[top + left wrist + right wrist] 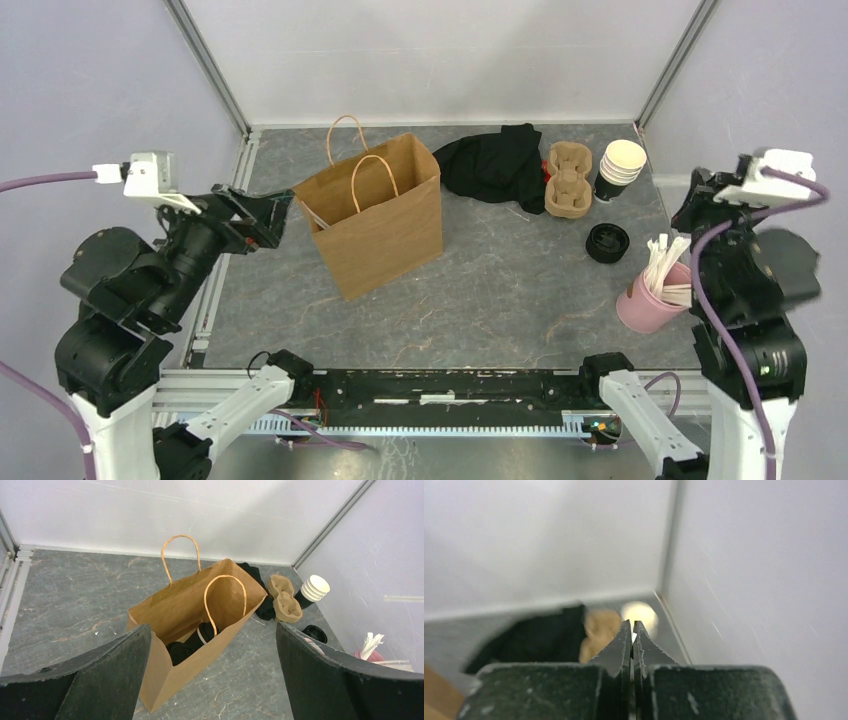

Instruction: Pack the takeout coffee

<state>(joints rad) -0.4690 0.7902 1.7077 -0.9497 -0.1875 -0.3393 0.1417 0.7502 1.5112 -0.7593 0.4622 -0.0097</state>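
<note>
Okay, starting on my left: the left gripper [212, 629] hangs at the left edge of the table [500, 300], its jaws spread wide with nothing between them. It points nearly level toward the mouth of the paper bag [378, 222]. The bag stands upright and open, left of the table's centre, both handles up.

Looking through the left wrist camera, I can see straight into it. The two coffee cups [182, 651] sit at the bottom of the bag, dark shapes side by side under the near handle. I can't make out their lids clearly from here.

Moving right, a crumpled black cloth [495, 162] lies at the back of the table, just beside the bag's far corner. Touching its right side is a cardboard cup carrier [567, 180]. Next to that stands a stack of lidless cups [622, 166], cream inside. Nearer me, a loose black lid [607, 243] lies flat on the table. Just right of it is a pink holder [648, 305] full of pale sticks.

Over on my right, the right gripper [632, 630] is up off the table by the right wall. Its jaws are pressed together on a thin white stick.
</note>
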